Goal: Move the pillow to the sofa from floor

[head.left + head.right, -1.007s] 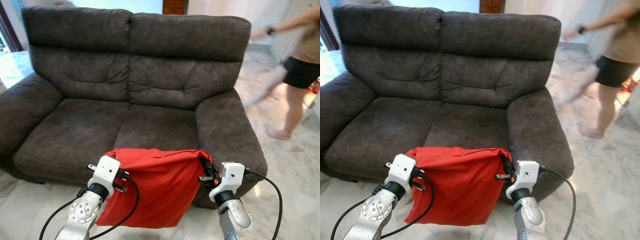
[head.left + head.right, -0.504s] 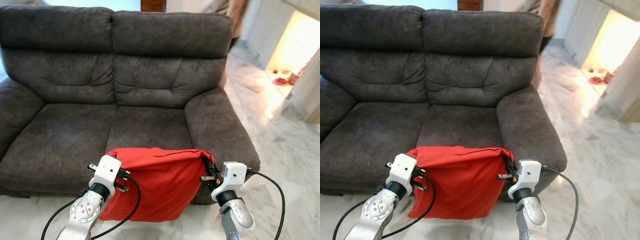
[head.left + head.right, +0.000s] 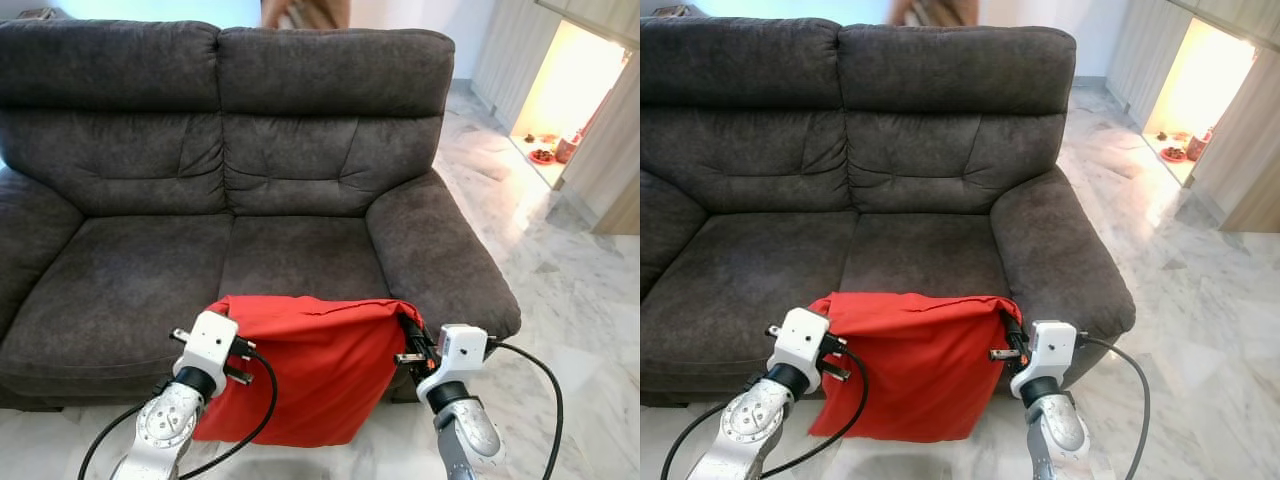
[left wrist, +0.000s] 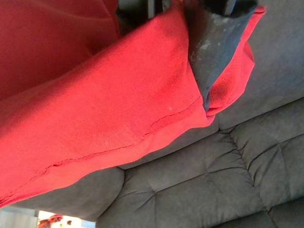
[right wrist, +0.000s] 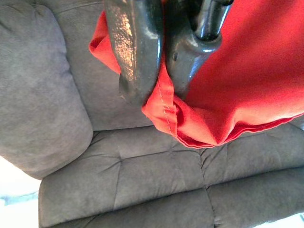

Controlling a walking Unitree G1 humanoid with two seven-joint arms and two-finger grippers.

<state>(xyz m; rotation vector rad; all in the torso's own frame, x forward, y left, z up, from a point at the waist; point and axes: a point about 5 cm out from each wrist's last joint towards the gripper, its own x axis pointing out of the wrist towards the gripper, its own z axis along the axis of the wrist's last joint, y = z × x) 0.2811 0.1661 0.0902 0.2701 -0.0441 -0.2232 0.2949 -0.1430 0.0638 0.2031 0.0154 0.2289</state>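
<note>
Left eye view: a red pillow (image 3: 310, 365) hangs in front of a dark grey sofa (image 3: 300, 150), just before its seat edge and off the marble floor (image 3: 580, 300). The left gripper (image 3: 243, 360) and right gripper (image 3: 408, 345) each pinch one of its upper corners, fingers clamped on the fabric.

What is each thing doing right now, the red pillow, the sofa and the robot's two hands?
Red pillow: held up off the floor, hanging in front of the sofa's seat edge.
Sofa: seat cushions bare.
Left gripper: shut on the pillow's upper left corner.
Right gripper: shut on the pillow's upper right corner, fingers pinching the seam.
</note>
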